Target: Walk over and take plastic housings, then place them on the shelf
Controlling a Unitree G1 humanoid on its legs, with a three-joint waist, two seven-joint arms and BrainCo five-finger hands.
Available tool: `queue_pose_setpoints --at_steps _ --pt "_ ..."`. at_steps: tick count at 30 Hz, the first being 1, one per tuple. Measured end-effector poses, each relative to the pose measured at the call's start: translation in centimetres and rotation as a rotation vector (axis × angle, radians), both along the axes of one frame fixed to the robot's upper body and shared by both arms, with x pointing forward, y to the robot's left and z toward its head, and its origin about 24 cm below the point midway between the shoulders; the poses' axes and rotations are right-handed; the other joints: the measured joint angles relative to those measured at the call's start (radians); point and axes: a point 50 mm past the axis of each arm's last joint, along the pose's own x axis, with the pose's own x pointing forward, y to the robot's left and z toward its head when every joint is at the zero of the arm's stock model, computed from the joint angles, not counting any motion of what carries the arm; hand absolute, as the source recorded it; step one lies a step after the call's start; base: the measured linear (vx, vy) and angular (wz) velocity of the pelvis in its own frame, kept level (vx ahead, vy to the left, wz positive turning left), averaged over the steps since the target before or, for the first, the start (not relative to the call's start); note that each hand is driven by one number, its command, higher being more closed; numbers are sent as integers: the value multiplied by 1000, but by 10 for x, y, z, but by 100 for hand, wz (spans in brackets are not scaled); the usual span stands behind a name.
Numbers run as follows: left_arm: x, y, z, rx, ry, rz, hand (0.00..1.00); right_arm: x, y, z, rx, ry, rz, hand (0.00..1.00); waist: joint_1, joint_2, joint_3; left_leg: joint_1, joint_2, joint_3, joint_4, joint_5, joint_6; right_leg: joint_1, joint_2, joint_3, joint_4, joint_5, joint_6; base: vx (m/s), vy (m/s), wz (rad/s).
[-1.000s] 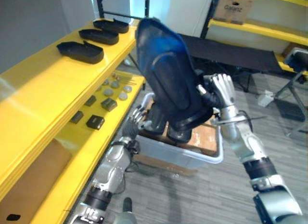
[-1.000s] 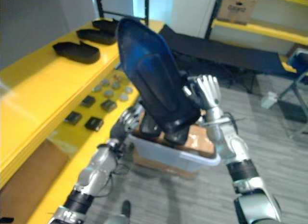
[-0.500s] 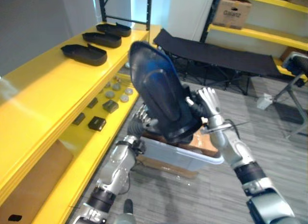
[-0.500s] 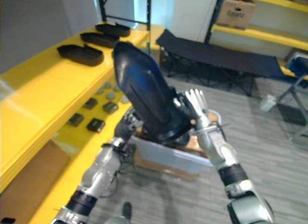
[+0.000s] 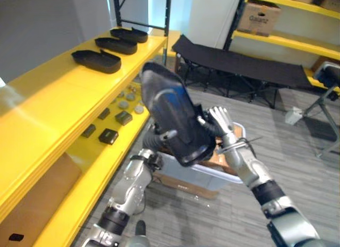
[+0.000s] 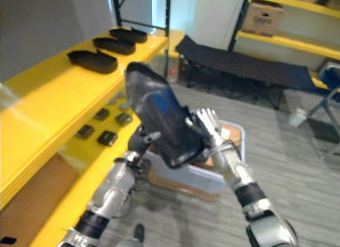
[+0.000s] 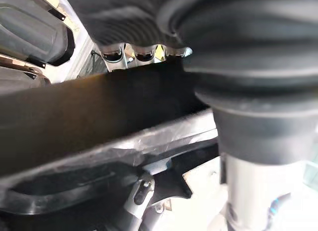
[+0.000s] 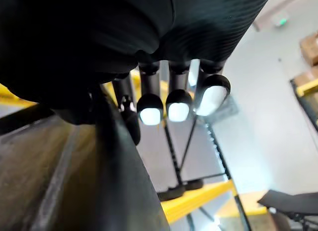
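Note:
I hold a large dark plastic housing (image 5: 172,117) tilted in the air between both hands, above a grey bin (image 5: 197,176) that has more dark housings inside. My left hand (image 5: 158,138) is closing on its left edge, with the thumb hooked over the front face. My right hand (image 5: 221,121) grips its right side with straight fingers (image 8: 178,106). The housing's edge (image 7: 89,116) crosses the left wrist view. To the left runs the yellow shelf (image 5: 53,95), with three housings (image 5: 96,60) lying in a row at the far end of its top board.
The lower shelf board carries small dark blocks (image 5: 108,135) and round grey parts (image 5: 126,101). A cardboard box (image 5: 37,199) sits under the shelf. A black folding cot (image 5: 244,65) and another yellow rack with a box (image 5: 258,18) stand behind.
The housing has come down and away from my head, my right hand moving with it. The whole view has also shifted, so more of the rack behind shows.

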Motion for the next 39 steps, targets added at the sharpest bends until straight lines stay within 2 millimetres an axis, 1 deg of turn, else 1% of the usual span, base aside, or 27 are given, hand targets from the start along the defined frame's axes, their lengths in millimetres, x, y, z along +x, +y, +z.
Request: queue_pose_setpoints --at_steps 6,10,12,14,18,24,25,27,30,34,39 --pt "2 9 -3 95 5 72 100 -2 6 -1 51 -1 30 100 2 0 0 1 1 0 0 1 -1 0 1 1 0 0 0 0 0 0" --pt "3 13 -3 140 -2 96 100 -4 11 -2 94 13 41 100 3 2 1 1 4 1 1 1 -1 0 2 2 0 0 0 0 0 0" --pt "3 13 -3 160 -12 104 100 -8 11 -3 134 21 46 100 8 5 2 1 6 1 1 1 -2 -1 3 3 0 0 -1 0 0 0" --pt "3 13 -3 165 -14 105 100 -10 12 -4 147 28 47 100 11 8 3 2 10 2 1 1 -2 -2 5 5 0 -1 -1 -4 -10 -2" --pt "3 15 -1 153 -33 116 100 -11 14 0 171 17 59 100 13 14 3 2 16 3 1 2 -4 -5 14 9 0 -1 -4 -2 -3 -2" --pt "0 20 2 110 -79 152 100 -15 22 6 207 -1 95 100 15 51 1 10 30 26 0 6 -13 -20 22 29 12 -6 -12 -14 -17 -10" --pt "-1 20 2 106 -83 155 100 -16 22 6 209 -3 97 0 14 54 -1 10 30 27 0 6 -13 -24 22 31 13 -8 -13 -24 -14 -11" --pt "-2 21 4 98 -93 167 100 -20 24 8 222 -13 109 0 11 59 -3 10 30 28 0 6 -13 -32 18 32 23 -14 -12 -18 -16 -5" --pt "-1 24 8 85 -114 189 100 -23 30 10 269 -6 136 0 2 59 -3 10 29 28 0 6 -13 -35 15 32 29 -17 -10 0 0 0" --pt "-2 26 16 79 -141 223 100 -26 37 12 334 11 180 0 -2 59 -3 9 28 28 0 6 -13 -36 14 32 30 -17 -10 0 0 0" --pt "-5 26 27 158 -211 335 100 -29 43 12 413 43 218 0 -8 59 -3 5 28 28 0 6 -13 -41 14 32 32 -17 -10 0 0 0"
